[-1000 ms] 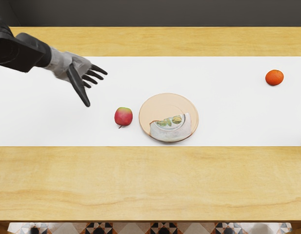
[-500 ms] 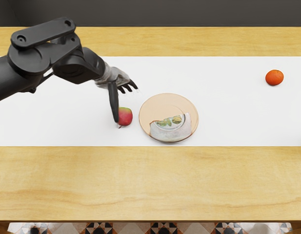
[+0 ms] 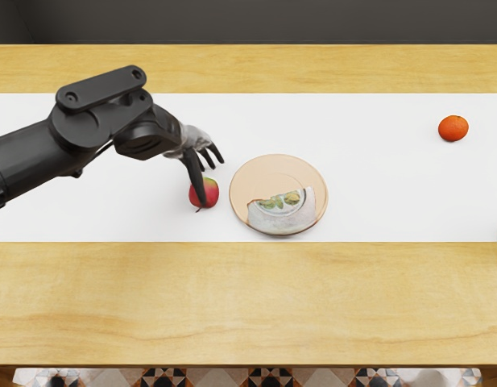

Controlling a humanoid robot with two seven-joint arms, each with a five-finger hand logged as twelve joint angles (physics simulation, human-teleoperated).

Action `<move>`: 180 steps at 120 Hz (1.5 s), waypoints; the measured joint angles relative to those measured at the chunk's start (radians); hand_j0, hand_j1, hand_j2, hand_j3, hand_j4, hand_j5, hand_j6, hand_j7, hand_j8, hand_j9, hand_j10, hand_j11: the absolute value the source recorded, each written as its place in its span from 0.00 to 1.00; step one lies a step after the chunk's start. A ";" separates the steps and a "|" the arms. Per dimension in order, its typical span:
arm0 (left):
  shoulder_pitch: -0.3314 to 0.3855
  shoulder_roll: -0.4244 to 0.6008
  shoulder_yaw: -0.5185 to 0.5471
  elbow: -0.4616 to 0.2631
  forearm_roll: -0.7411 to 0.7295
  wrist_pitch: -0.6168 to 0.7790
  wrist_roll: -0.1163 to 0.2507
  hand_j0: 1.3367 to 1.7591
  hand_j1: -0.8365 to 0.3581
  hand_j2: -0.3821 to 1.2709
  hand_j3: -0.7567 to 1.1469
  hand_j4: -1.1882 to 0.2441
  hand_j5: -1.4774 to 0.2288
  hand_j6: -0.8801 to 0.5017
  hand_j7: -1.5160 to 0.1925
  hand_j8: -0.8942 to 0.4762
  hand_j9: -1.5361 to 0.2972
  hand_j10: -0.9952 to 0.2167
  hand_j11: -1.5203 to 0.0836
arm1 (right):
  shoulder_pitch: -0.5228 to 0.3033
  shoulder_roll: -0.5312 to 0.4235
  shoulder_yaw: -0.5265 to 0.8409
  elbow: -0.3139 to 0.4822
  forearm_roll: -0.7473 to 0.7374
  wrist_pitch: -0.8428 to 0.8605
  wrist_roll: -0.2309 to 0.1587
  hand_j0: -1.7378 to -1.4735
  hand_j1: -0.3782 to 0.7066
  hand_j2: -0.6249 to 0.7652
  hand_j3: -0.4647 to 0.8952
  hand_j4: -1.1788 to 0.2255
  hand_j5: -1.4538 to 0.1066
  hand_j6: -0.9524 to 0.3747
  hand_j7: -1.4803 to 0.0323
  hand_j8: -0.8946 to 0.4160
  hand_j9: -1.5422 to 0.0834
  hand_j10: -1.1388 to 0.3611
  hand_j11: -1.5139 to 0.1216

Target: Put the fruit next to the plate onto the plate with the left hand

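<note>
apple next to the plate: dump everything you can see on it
The apple is small, round, red shading to yellow-green, smooth-skinned. It sits on the white runner, just left of the plate, a narrow gap from its rim. One dark finger of the left hand crosses over it; the others are spread, not wrapped round it.

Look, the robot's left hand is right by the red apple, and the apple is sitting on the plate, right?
Not quite. The head view shows the apple beside the plate, on the white cloth to the plate's left, not on it. The left hand is right by the apple, as you said.
</note>
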 joint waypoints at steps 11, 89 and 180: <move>-0.005 0.001 0.000 0.001 -0.003 0.000 0.000 0.76 0.66 0.29 0.40 0.59 0.61 0.39 0.63 0.41 0.61 0.54 0.68 | 0.000 0.000 0.000 0.000 0.000 0.000 0.000 0.30 0.03 0.45 0.34 0.84 0.93 0.72 0.98 0.68 0.95 0.76 0.93; 0.017 0.000 -0.003 0.006 -0.011 0.004 0.000 0.75 0.61 0.46 0.40 0.39 0.35 0.19 0.37 0.20 0.36 0.30 0.39 | 0.000 0.000 0.000 0.000 0.000 0.000 0.000 0.30 0.03 0.45 0.34 0.84 0.93 0.72 0.98 0.68 0.95 0.76 0.93; -0.075 0.012 -0.023 0.104 -0.074 -0.019 0.000 0.75 0.41 0.72 0.40 0.25 0.16 0.32 0.22 0.32 0.21 0.11 0.23 | 0.000 0.000 0.000 0.000 0.000 0.000 0.000 0.30 0.03 0.45 0.34 0.84 0.93 0.72 0.98 0.68 0.95 0.76 0.93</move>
